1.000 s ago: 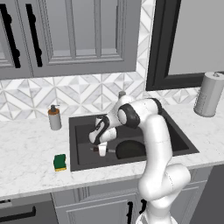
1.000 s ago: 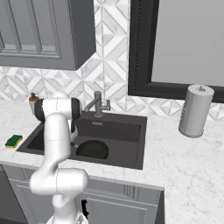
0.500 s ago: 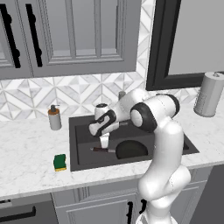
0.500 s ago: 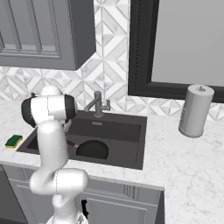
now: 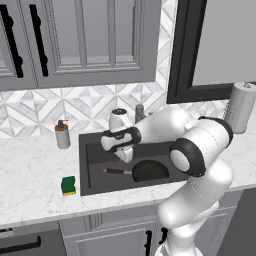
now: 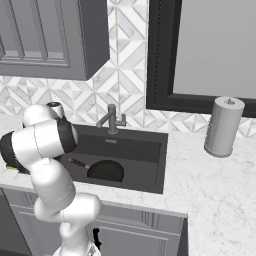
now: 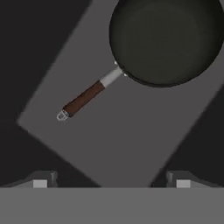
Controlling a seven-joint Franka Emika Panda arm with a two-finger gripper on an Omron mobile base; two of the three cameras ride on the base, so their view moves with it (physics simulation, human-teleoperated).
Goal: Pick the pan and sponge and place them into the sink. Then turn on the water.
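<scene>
The black pan [image 5: 150, 170] lies flat on the floor of the dark sink [image 5: 84, 167], its reddish-brown handle [image 5: 117, 171] pointing left. The hand view looks straight down on the pan [image 7: 168, 39] and its handle [image 7: 83, 99]. My gripper [image 5: 125, 154] hangs above the handle, apart from it. It is open [image 7: 111, 183], with nothing between the fingertips [image 7: 41, 181]. The green and yellow sponge [image 5: 68, 185] rests on the counter left of the sink. No water falls from the grey faucet [image 6: 111, 119].
A soap dispenser [image 5: 62, 134] stands on the counter behind the sponge. A grey paper towel roll [image 6: 223, 126] stands right of the sink. My own arm blocks the sink's left edge in the right base view.
The gripper has opened, let go of the pan's handle and risen out of the sink. The pan now lies on the sink floor. The arm's elbow has swung right.
</scene>
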